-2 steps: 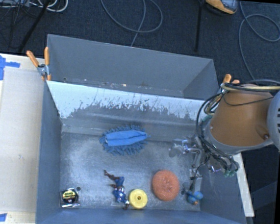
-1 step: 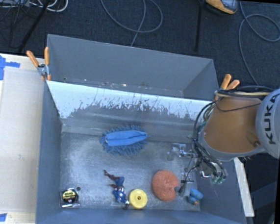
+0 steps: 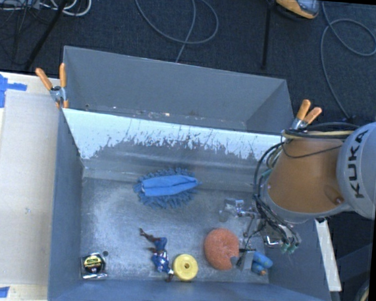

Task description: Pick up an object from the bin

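Reddish-brown oval lump (image 3: 219, 249): low on the bin (image 3: 104, 191) floor, lower right of the frame. Just to its right, touching or nearly so, the gripper (image 3: 247, 250), hanging under the orange-covered wrist (image 3: 301, 177) amid a tangle of cables (clenched or released: impossible to tell from here). Close by, at the gripper's lower right, a small blue piece (image 3: 261, 261). Left of the lump, a yellow disc (image 3: 185, 266), then a little blue figure (image 3: 159, 256). Farther off, in the lower-left corner, a tape measure (image 3: 94, 264). Up at the middle of the floor, well apart from the gripper, a fuzzy blue brush (image 3: 166, 187).
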